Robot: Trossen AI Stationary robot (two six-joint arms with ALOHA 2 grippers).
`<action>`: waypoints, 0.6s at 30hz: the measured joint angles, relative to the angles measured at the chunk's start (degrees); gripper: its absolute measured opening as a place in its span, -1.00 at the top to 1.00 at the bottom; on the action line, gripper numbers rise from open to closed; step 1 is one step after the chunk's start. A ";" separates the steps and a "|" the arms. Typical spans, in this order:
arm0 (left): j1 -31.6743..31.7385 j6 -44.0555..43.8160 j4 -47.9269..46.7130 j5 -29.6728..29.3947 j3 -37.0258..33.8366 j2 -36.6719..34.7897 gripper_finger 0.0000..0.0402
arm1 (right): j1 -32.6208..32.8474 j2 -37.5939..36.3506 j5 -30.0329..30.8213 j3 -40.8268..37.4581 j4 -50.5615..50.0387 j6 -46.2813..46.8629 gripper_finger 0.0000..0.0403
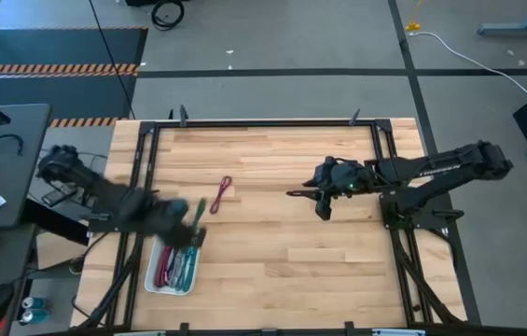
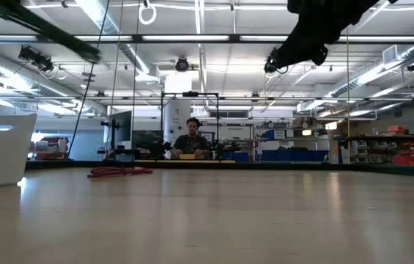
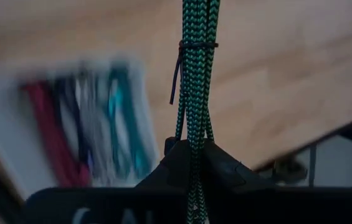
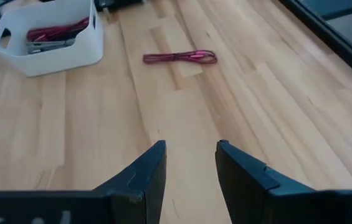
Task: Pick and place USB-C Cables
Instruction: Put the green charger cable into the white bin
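My left gripper [image 1: 195, 224] is shut on a green braided USB-C cable bundle [image 3: 195, 74] above the far end of the white tray [image 1: 154, 283]. The tray holds several cable bundles, magenta, teal and grey among them [image 1: 177, 264]. One magenta cable [image 1: 221, 194] lies flat on the wooden table; it also shows in the right wrist view [image 4: 180, 58] and the low view [image 2: 119, 172]. My right gripper [image 1: 308, 198] is open and empty, above the table to the right of the magenta cable, and its fingers show apart in its wrist view [image 4: 191, 155]. My left gripper pinches the green bundle's several strands [image 3: 193, 140] between its two fingers, near one end of the bundle. The bundle runs out straight past the fingertips, along the fingers, with a thin dark tie [image 3: 191, 46] around it farther out. It is lifted clear of the table and tray.
Black frame rails [image 1: 146, 159] run along the table's left and right sides and its far edge. The tray stands near the table's front left, also seen in the right wrist view [image 4: 48, 37]. A person [image 2: 192, 139] sits far behind the table. Bare wood lies between the two grippers.
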 joint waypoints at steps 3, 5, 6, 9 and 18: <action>-9.03 -13.31 0.06 0.16 0.02 0.88 0.87 | -1.07 0.00 -1.33 0.01 0.04 -1.11 0.29; -14.37 -19.70 -0.10 -0.04 0.01 1.88 0.89 | -1.69 0.00 -1.34 0.02 0.39 -1.39 0.29; -16.55 -22.13 -0.13 -0.12 0.01 2.36 0.90 | -1.97 0.00 -1.34 0.01 0.69 -1.52 0.29; -21.08 -26.58 0.75 0.01 0.02 5.01 0.89 | -3.10 0.00 -1.15 0.02 2.16 -1.39 0.29; -23.49 -27.53 -3.94 4.21 0.00 12.59 0.90 | -6.65 0.00 -0.88 0.01 9.47 -0.88 0.29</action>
